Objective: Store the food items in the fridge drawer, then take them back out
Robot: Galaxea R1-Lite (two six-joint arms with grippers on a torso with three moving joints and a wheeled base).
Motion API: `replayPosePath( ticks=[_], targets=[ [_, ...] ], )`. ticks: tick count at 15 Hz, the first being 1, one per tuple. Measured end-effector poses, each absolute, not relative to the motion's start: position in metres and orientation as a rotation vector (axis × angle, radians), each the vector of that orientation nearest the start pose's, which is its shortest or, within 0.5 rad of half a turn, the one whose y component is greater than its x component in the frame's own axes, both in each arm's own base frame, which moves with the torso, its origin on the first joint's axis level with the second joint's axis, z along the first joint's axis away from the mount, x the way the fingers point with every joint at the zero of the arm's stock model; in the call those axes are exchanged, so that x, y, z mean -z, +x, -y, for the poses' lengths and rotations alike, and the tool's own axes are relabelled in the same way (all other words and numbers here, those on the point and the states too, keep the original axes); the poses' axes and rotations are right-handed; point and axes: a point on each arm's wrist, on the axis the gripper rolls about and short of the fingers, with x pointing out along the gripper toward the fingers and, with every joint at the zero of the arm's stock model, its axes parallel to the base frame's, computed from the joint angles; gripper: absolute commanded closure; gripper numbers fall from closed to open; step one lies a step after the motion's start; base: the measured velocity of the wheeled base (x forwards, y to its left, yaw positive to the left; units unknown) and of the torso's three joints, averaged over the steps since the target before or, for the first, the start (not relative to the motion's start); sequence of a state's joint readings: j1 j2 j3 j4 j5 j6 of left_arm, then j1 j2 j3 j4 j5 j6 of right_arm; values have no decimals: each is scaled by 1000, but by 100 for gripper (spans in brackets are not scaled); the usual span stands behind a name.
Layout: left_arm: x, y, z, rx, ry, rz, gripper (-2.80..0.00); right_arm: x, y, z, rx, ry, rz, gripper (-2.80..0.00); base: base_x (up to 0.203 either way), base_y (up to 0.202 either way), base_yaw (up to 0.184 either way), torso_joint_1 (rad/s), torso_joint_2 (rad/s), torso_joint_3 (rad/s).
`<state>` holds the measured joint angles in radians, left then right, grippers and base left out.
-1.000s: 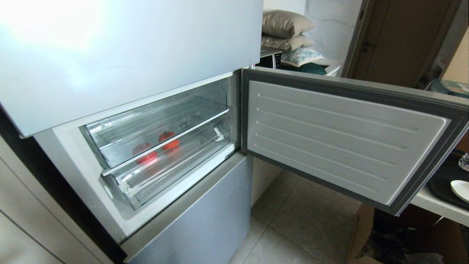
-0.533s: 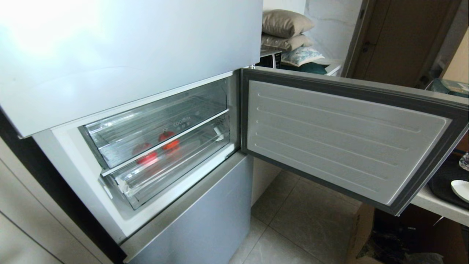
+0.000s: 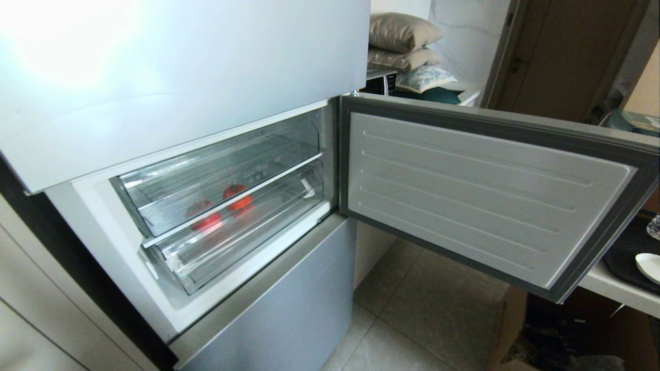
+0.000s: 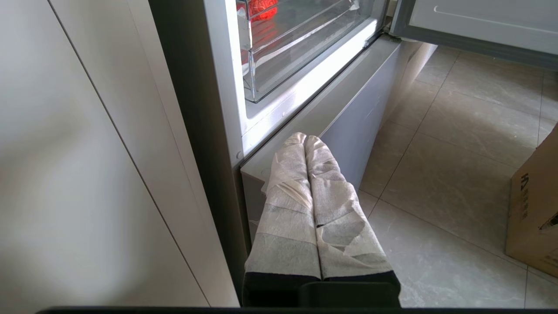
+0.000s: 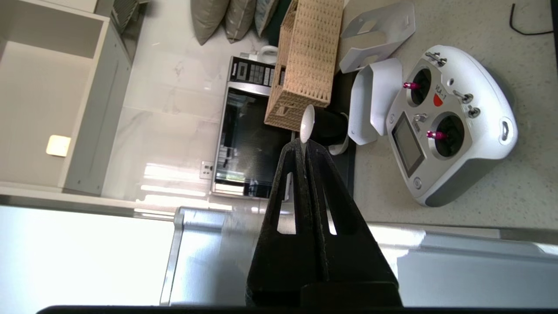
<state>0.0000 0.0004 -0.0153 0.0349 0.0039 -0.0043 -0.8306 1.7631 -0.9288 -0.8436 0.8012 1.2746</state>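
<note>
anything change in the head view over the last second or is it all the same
Nothing visibly changed. The two red fruits sit in the same spot behind the clear fridge drawer, the fridge door stands open as before, and neither arm has entered the head view.

Clear glossy plastic fridge drawer; woven wicker basket.

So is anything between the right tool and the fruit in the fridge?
Yes. Both red fruits sit behind the clear front of the shut fridge drawer. The right tool, shut, is over by the counter, facing the microwave.
</note>
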Motion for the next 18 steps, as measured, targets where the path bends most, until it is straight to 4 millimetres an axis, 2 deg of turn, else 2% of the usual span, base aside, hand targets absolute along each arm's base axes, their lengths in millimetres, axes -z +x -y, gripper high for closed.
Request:
replayPosePath(
  ticks=[4, 8, 13, 16, 18],
  targets=[
    [-76, -24, 0, -4, -4, -20, 0, -206, 246, 241, -46, 1308, -47, 0, 0, 0, 0, 0, 0, 0],
    [-76, -24, 0, -4, -4, -20, 0, -199, 247, 238, -157, 1391, -159, 0, 0, 0, 0, 0, 0, 0],
    [-76, -24, 0, -4, -4, -20, 0, -199, 240, 209, -209, 1406, -221, 0, 0, 0, 0, 0, 0, 0],
    [-76, -24, 0, -4, -4, -20, 0, -205, 220, 183, -245, 1383, -238, 0, 0, 0, 0, 0, 0, 0],
    [-76, -24, 0, -4, -4, -20, 0, -217, 201, 172, -229, 1304, -160, 0, 0, 0, 0, 0, 0, 0]
  ],
)
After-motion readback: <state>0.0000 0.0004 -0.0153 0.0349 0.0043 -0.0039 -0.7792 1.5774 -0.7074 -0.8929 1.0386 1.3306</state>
